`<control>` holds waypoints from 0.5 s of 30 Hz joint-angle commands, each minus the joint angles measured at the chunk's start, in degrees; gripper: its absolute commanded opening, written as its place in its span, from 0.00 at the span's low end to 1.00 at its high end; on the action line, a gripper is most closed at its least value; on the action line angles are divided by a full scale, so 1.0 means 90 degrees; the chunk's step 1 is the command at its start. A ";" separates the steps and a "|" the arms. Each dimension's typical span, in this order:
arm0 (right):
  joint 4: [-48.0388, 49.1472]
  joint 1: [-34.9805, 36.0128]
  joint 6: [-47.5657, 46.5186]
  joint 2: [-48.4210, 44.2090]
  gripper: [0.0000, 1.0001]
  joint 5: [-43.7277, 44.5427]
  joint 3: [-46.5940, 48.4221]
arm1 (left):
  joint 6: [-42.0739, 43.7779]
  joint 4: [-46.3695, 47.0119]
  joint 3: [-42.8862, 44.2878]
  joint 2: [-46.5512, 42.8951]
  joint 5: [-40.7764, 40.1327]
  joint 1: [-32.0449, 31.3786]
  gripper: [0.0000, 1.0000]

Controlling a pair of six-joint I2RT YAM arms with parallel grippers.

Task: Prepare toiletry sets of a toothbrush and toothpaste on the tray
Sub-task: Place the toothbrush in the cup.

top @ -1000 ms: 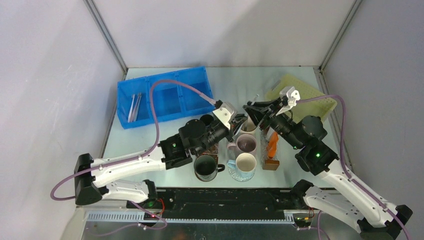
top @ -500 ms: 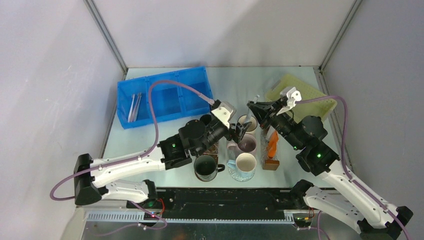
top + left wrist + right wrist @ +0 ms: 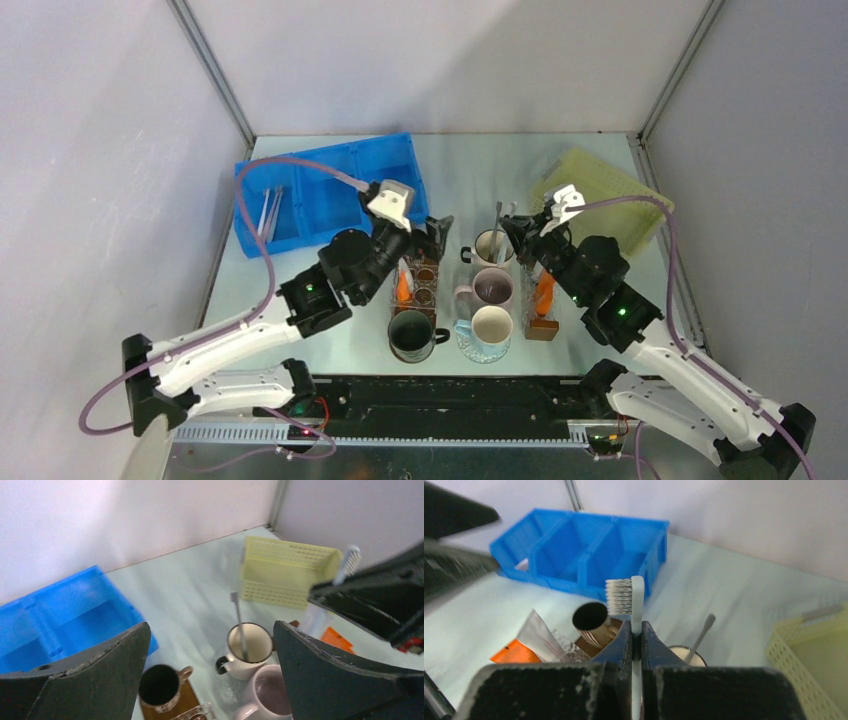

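Observation:
My right gripper (image 3: 636, 630) is shut on a white toothbrush (image 3: 625, 596), whose bristled head stands above the fingertips. In the top view this gripper (image 3: 512, 232) hangs beside the white mug (image 3: 492, 247), which holds a grey toothbrush (image 3: 239, 622). My left gripper (image 3: 435, 232) stands open and empty, to the left of that mug, above the brown mug (image 3: 161, 685). Orange toothpaste tubes sit in clear boxes (image 3: 402, 288) (image 3: 545, 292). The yellow tray (image 3: 610, 195) lies at the back right, with nothing showing in it.
A blue bin (image 3: 300, 200) at the back left holds more toothbrushes (image 3: 268, 212). A pink mug (image 3: 493, 288), a cream mug (image 3: 490, 325) and a black mug (image 3: 410, 333) stand near the front, between the two arms.
The left gripper opened and drew back to the left, away from the white mug. The right gripper closed on the white toothbrush and moved down.

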 commanded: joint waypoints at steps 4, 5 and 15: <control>0.0679 0.0165 0.0304 0.0356 0.00 0.0776 -0.0767 | -0.0819 -0.0904 -0.0238 -0.0802 -0.0740 0.0886 0.99; 0.0826 0.0183 0.0310 0.0485 0.00 0.0820 -0.0820 | -0.0871 -0.0988 -0.0262 -0.0861 -0.0772 0.0976 1.00; 0.2268 0.0389 0.0736 0.1284 0.00 0.1478 -0.1879 | -0.1219 -0.1697 -0.0618 -0.1761 -0.0992 0.1891 0.99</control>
